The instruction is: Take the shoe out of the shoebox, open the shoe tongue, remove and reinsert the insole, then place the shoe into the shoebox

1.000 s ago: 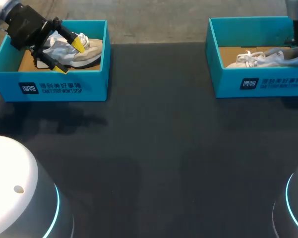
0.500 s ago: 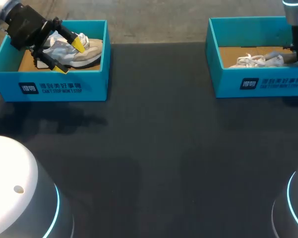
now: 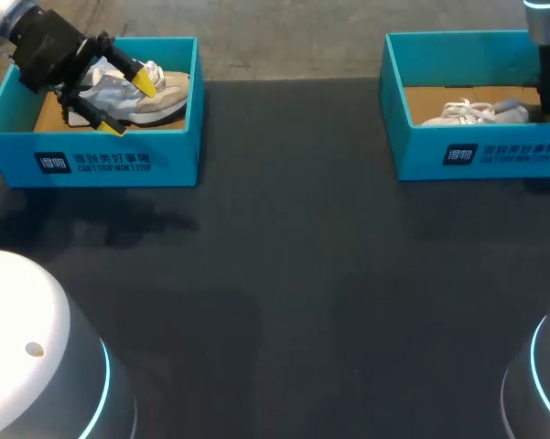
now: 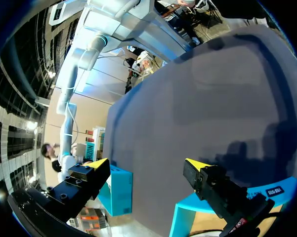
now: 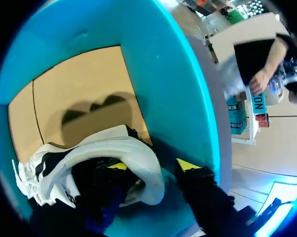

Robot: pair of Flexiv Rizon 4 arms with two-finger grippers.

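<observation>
A white sneaker [image 3: 476,112] lies in the right teal shoebox [image 3: 476,154], with my right arm [image 3: 547,46] coming down at the box's far right end. In the right wrist view my right gripper [image 5: 153,166] straddles the white sneaker's [image 5: 113,148] heel collar. One yellow fingertip [image 5: 117,166] is inside the shoe. The other fingertip [image 5: 188,165] stands clear outside the heel, so the gripper is open. A grey and beige sneaker [image 3: 156,96] rests in the left shoebox [image 3: 119,163]. Above it hangs my left gripper [image 3: 128,101], wide open and empty [image 4: 148,163].
The dark table [image 3: 284,274] stretches between the two boxes. The right box's teal wall [image 5: 178,89] stands close beside my right gripper's outer finger. The left box's rim [image 4: 188,217] shows under my left gripper.
The white sneaker has dropped from a raised, stretched-out position to lie lower in the right box. My right gripper's fingers have spread and let go of it. The left arm has not moved.
</observation>
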